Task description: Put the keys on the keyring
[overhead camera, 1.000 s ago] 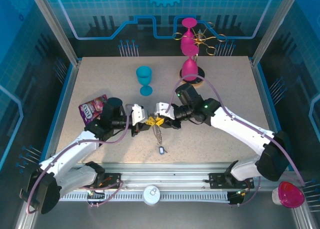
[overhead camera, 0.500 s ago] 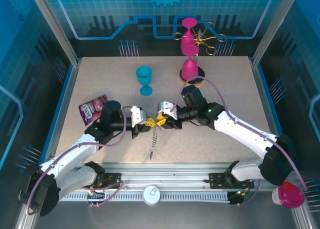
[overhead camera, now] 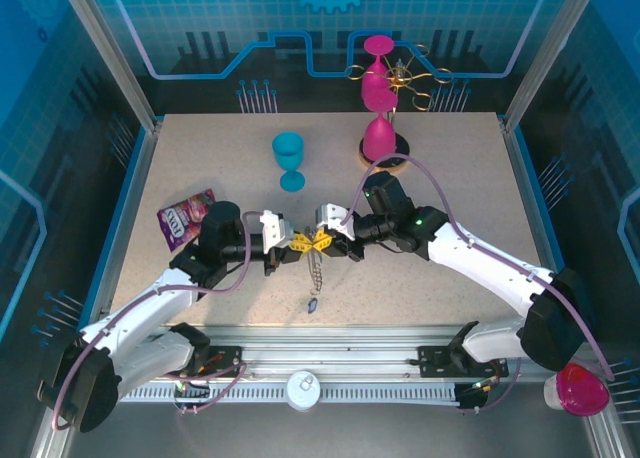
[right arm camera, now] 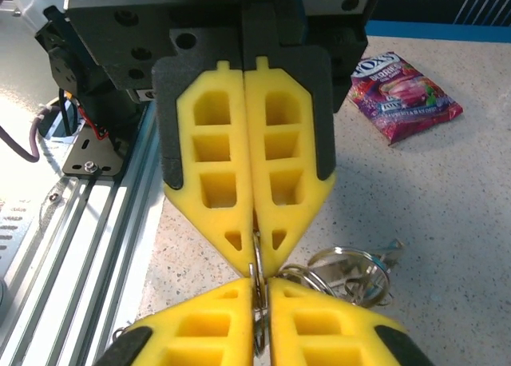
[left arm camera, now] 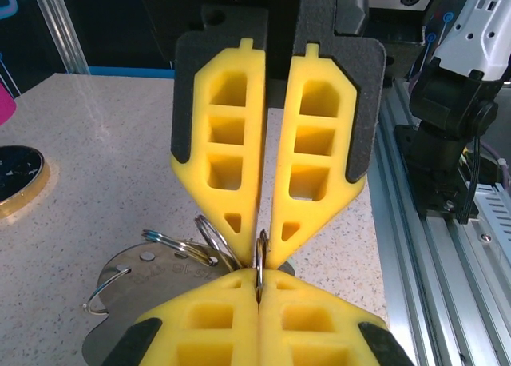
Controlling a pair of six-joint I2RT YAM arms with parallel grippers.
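Handling the keyring [left arm camera: 209, 240] from both sides above the near middle of the table [overhead camera: 450, 168]. Clamped it with the left gripper [overhead camera: 298, 243], jaws pressed fully together on the thin wire. Met that tip to tip with the right gripper [overhead camera: 322, 240], jaws narrow and closing on the same ring. Bunched more loops and a grey oval piece [left arm camera: 148, 274] just beside the yellow fingertips [left arm camera: 231, 182]. Dangled the chain [overhead camera: 314, 273] toward the near edge, with what looked like a small blue-headed key [overhead camera: 313, 304] at its end; contact with the tabletop impossible to tell. Stood well apart from the blue goblet [overhead camera: 288, 158] farther back and the purple snack packet [overhead camera: 186, 217] at left.
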